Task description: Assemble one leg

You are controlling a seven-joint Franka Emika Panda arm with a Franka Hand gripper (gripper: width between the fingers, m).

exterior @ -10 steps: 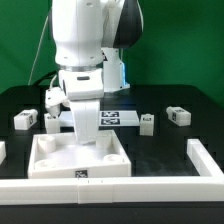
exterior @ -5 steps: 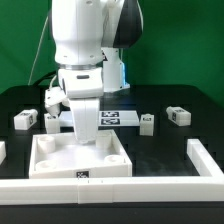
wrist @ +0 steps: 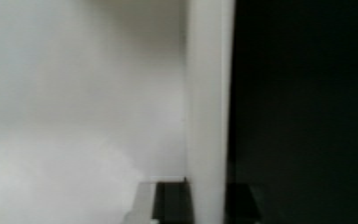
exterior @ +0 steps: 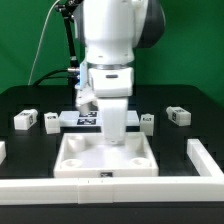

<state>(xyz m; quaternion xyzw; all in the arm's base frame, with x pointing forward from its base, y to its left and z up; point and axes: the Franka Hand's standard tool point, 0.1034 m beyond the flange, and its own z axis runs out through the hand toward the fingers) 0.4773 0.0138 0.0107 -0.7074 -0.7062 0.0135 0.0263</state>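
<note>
The large square white recessed panel (exterior: 72,166) lies on the black table near the front. My gripper (exterior: 118,140) reaches down onto its far rim. In the wrist view the gripper (wrist: 206,205) has one dark finger (wrist: 171,205) on each side of the panel's thin white wall (wrist: 208,100), so it is shut on that wall. Several small white legs with tags lie behind the panel: two on the exterior view's left (exterior: 25,120) (exterior: 52,122) and two on its right (exterior: 148,122) (exterior: 178,115). None is held.
The marker board (exterior: 85,118) lies flat behind the arm, partly hidden by it. White rails border the table at the front (exterior: 150,186) and on the exterior view's right (exterior: 205,155). Black cables hang at the back left.
The arm and the panel have slid together toward the exterior view's right. The legs and the marker board have not moved.
</note>
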